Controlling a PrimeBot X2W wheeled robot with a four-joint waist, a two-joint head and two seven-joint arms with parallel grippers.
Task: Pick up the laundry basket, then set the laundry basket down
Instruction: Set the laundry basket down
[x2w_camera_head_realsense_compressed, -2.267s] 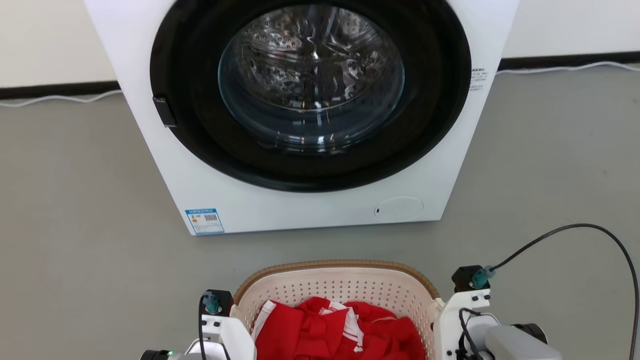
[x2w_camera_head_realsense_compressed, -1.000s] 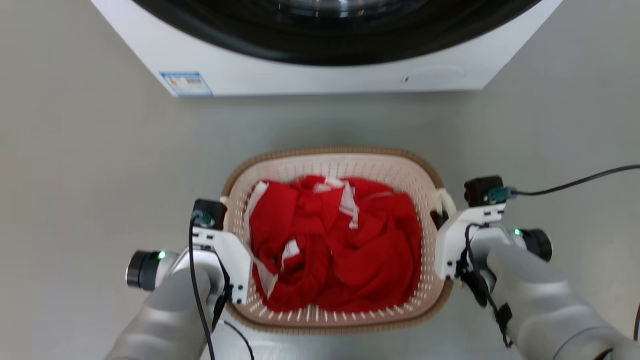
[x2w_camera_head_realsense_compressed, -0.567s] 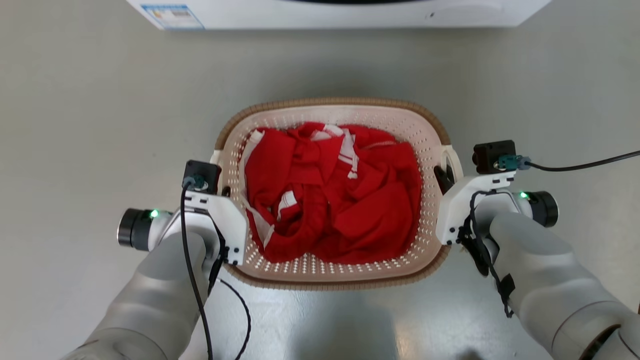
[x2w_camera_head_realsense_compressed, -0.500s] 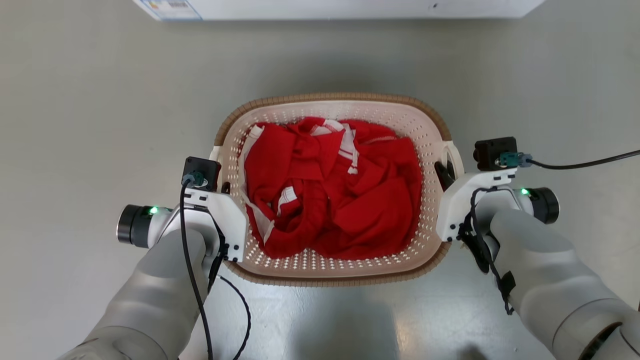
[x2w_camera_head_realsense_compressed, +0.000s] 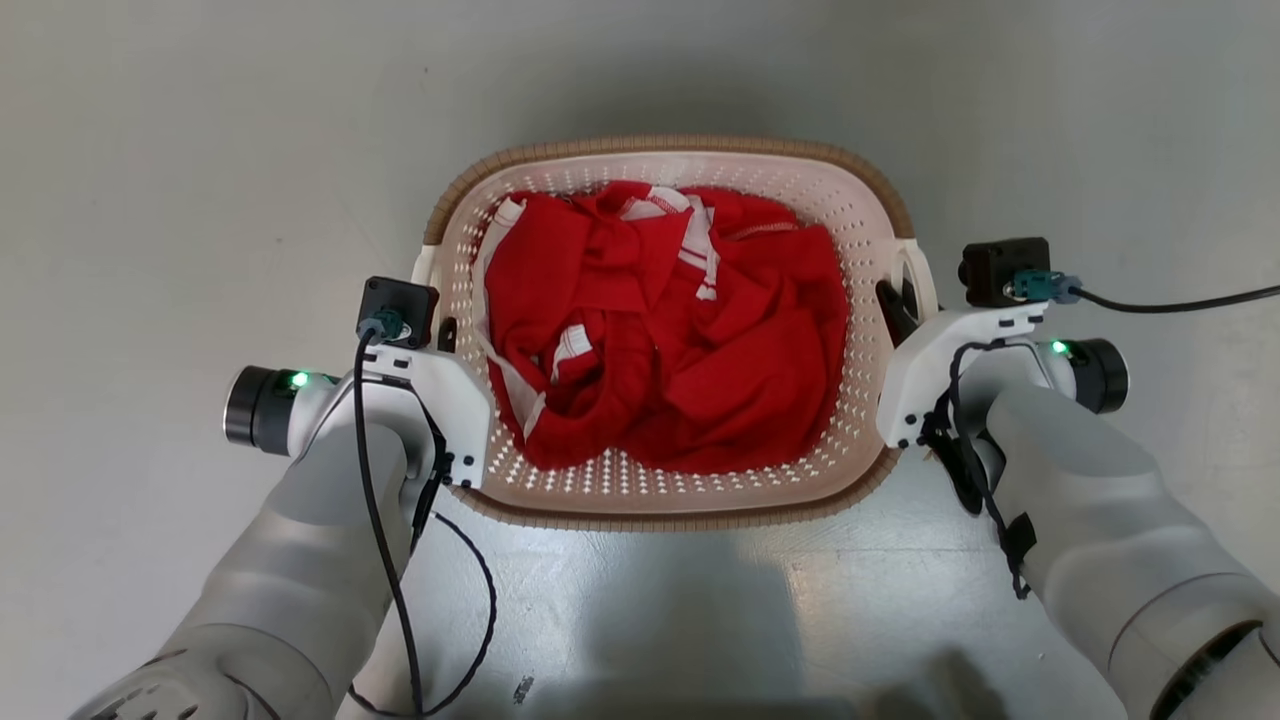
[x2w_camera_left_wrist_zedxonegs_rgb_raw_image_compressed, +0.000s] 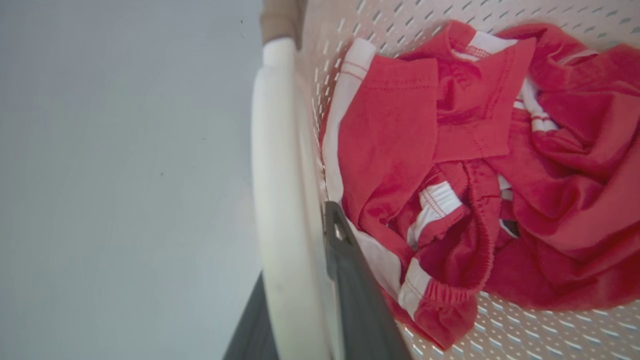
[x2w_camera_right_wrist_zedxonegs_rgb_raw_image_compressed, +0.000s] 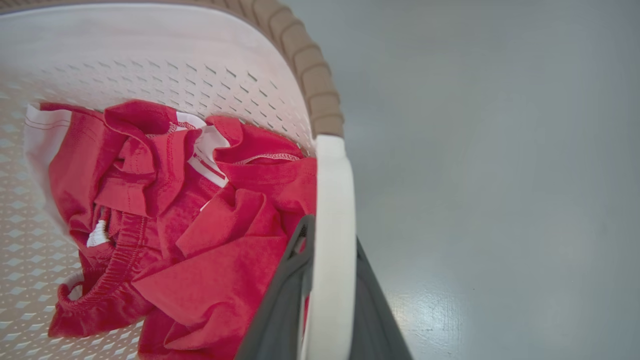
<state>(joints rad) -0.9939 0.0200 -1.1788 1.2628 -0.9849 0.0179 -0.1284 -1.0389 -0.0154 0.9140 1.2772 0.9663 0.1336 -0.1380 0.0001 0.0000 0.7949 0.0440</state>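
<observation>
Dark-grey fingers (x2w_camera_left_wrist_zedxonegs_rgb_raw_image_compressed: 350, 300) of the left gripper (x2w_camera_left_wrist_zedxonegs_rgb_raw_image_compressed: 295, 250) were closed on the white left handle (x2w_camera_left_wrist_zedxonegs_rgb_raw_image_compressed: 280, 150) of the laundry basket (x2w_camera_head_realsense_compressed: 660, 150), one finger inside the perforated wall and one outside. The right gripper (x2w_camera_right_wrist_zedxonegs_rgb_raw_image_compressed: 332, 235) clamped the white right handle (x2w_camera_right_wrist_zedxonegs_rgb_raw_image_compressed: 334, 190) in the same manner, with one finger on each side. In the head view the cream basket sat between the two grippers, with its brown woven-look rim (x2w_camera_head_realsense_compressed: 850, 160) facing up. A crumpled red garment (x2w_camera_head_realsense_compressed: 680, 340) with white trim lay inside and covered most of the bottom. Grey floor (x2w_camera_head_realsense_compressed: 150, 150) surrounded the basket on all sides. Whether the base touched the floor could not be determined.
</observation>
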